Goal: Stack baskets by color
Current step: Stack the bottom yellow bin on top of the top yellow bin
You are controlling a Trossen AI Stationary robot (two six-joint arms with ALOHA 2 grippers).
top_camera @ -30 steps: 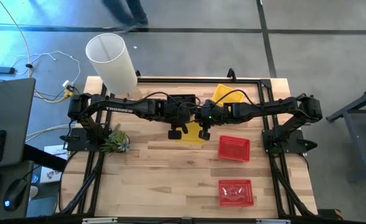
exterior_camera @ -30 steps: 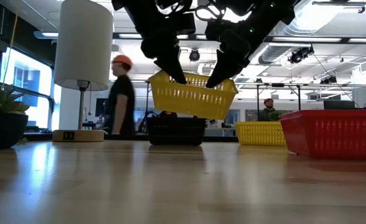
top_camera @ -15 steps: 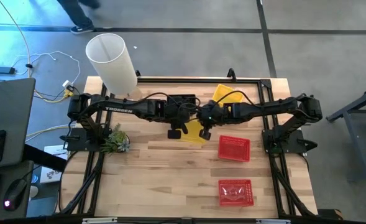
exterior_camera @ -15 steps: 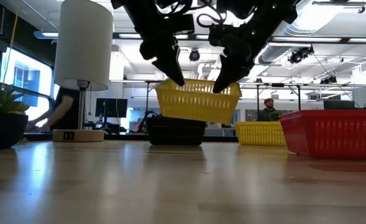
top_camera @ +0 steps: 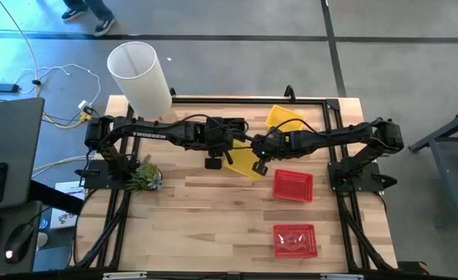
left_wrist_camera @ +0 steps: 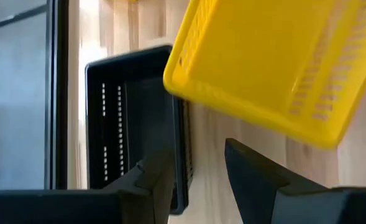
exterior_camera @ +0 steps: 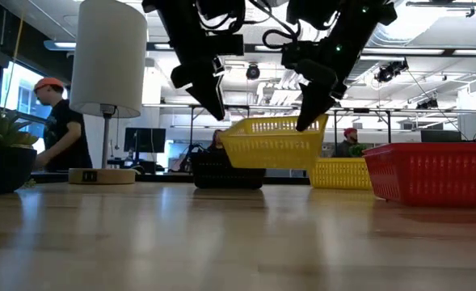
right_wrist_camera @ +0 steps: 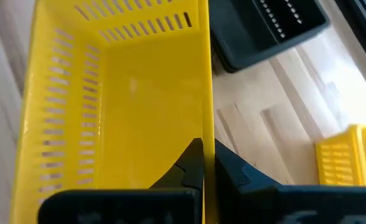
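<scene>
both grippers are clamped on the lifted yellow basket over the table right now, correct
Not quite. Only the right gripper is clamped on the lifted yellow basket's wall, as the right wrist view shows. In the left wrist view the left gripper stands open, apart from the basket.

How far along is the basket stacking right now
No stack is finished that I can see. In hand: the right gripper is shut on the rim of a yellow basket, held off the table; the left gripper is open beside it. Left: that basket goes onto the other yellow basket; two red baskets sit apart. A black basket stays at the back.
</scene>
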